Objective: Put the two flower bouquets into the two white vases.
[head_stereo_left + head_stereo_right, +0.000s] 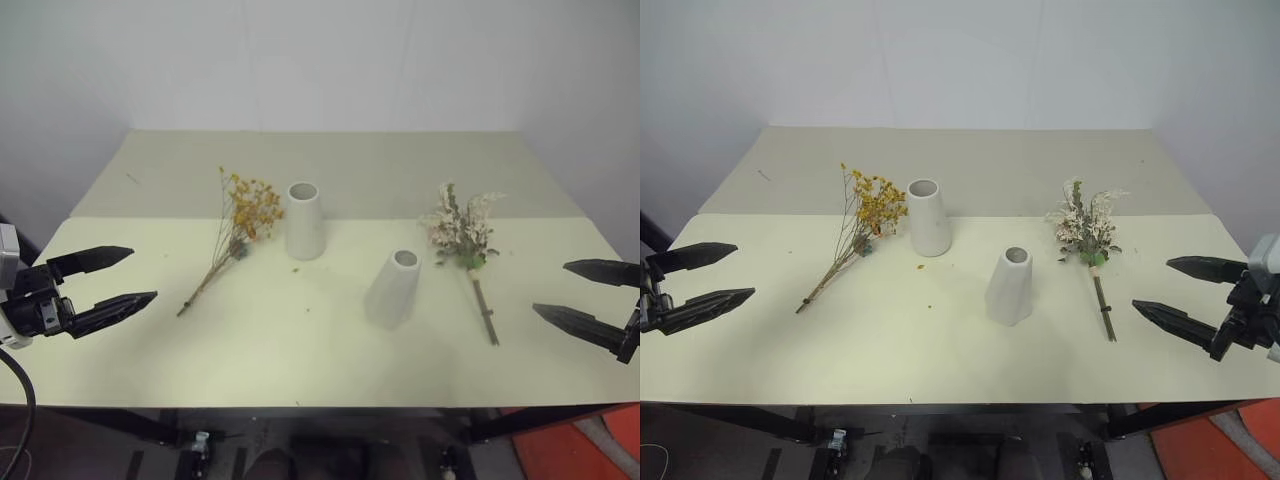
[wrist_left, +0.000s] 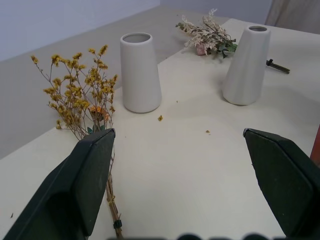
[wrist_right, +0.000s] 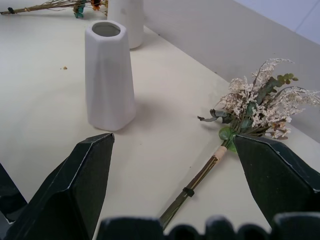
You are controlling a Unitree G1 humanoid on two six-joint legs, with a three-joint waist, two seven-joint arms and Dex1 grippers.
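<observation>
Fingers of the left gripper (image 1: 121, 277) are spread wide and empty, held level above the table (image 1: 300, 360) edge. Just ahead of them and slightly inward lies the yellow-orange bouquet (image 1: 236, 232); its long axis runs diagonally, thin brown stem end nearest the fingers, blossom head farther off beside the upright vase (image 1: 304, 220). This arm is judged the nearer one for that bunch. Stems appear wiry and brittle; crumbs are scattered on the table.

Between the two grippers stand both vases, matte white, tapered, round-mouthed. The slanted vase (image 1: 394, 288) stands closer to the right fingers, well apart from its neighbour.

The cream-pink bouquet (image 1: 462, 232) lies just inward of the right gripper (image 1: 1180, 291), thick bound stem pointing back toward the table edge, flower head away. Those fingers are likewise parted and hold nothing. A grasp low on each stem is judged likely.
</observation>
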